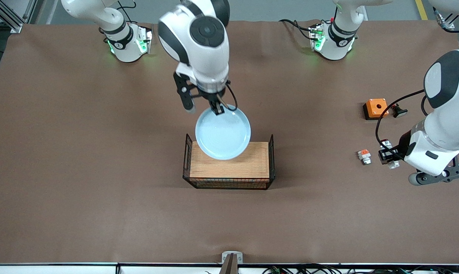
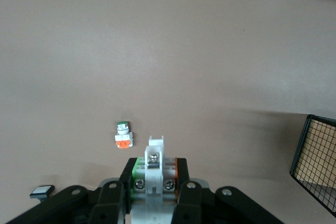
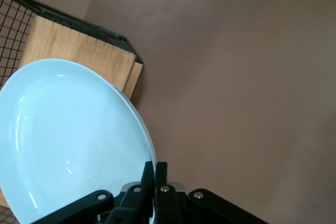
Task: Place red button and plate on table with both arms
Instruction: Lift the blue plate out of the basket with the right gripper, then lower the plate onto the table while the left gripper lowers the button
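My right gripper [image 1: 218, 108] is shut on the rim of the pale-blue plate [image 1: 223, 133] and holds it tilted over the wire rack. In the right wrist view its fingers [image 3: 156, 169] pinch the plate's edge [image 3: 68, 140]. My left gripper [image 1: 387, 155] is shut on the red button [image 1: 385, 144], low over the brown table [image 1: 80, 152] at the left arm's end. In the left wrist view the gripper [image 2: 155, 169] clamps the white part [image 2: 155, 156], which shows screws, with green on one side and orange on the other.
A black wire rack with a wooden top [image 1: 229, 167] stands mid-table under the plate; it also shows in the right wrist view [image 3: 79, 51]. A white-grey block with orange top [image 1: 364, 156] lies beside the left gripper. An orange box with a hole [image 1: 376, 107] and a small dark cap [image 1: 399, 111] lie farther from the front camera.
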### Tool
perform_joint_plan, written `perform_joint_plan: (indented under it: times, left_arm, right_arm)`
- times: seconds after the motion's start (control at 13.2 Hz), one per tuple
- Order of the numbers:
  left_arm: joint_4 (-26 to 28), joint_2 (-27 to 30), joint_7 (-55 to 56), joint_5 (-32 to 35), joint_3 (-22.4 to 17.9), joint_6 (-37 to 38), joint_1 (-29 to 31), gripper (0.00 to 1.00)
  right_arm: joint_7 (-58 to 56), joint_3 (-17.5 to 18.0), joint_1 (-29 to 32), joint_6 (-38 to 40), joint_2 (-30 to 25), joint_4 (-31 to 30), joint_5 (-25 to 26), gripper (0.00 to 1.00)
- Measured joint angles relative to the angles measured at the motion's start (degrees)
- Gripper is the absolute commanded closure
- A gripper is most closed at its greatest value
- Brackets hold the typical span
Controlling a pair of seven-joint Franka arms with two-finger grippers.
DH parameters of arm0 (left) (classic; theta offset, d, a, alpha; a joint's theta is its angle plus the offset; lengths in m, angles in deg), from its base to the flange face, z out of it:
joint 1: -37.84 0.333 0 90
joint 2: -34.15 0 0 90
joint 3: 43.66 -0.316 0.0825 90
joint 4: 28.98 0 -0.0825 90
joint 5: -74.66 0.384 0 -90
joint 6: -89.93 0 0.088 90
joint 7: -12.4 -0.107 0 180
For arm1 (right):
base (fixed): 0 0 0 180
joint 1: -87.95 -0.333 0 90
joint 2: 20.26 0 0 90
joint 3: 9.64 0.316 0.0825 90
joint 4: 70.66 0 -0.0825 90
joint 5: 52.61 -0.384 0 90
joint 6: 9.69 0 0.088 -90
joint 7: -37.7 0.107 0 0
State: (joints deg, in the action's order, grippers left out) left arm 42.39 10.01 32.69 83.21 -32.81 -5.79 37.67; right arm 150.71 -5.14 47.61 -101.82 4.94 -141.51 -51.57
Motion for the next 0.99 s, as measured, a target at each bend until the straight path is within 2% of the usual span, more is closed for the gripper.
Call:
perform_joint_plan:
  times: [0.3, 0.53, 0.76, 0.99]
  left_arm:
    - [0.0, 0.0, 0.0, 0.0, 0.0, 0.0, 0.0, 1.00]
    - [0.0, 0.0, 0.0, -0.1, 0.8, 0.4, 0.0, 1.00]
    - [0.0, 0.2, 1.7, -0.2, 3.0, 0.4, 0.0, 1.00]
    - [0.0, 1.7, 2.6, -0.9, 4.1, 1.9, 0.0, 1.00]
  right_arm:
    - [-14.3, -0.7, 5.7, 12.6, -7.9, 0.1, -1.3, 1.00]
    - [-30.8, -1.0, 13.0, 18.3, -9.8, -0.3, -2.1, 1.00]
    - [-49.8, -1.4, 21.3, 19.3, -9.8, -0.7, -2.0, 1.00]
    - [-68.5, -1.6, 29.0, 15.7, -9.7, -2.1, -1.9, 0.99]
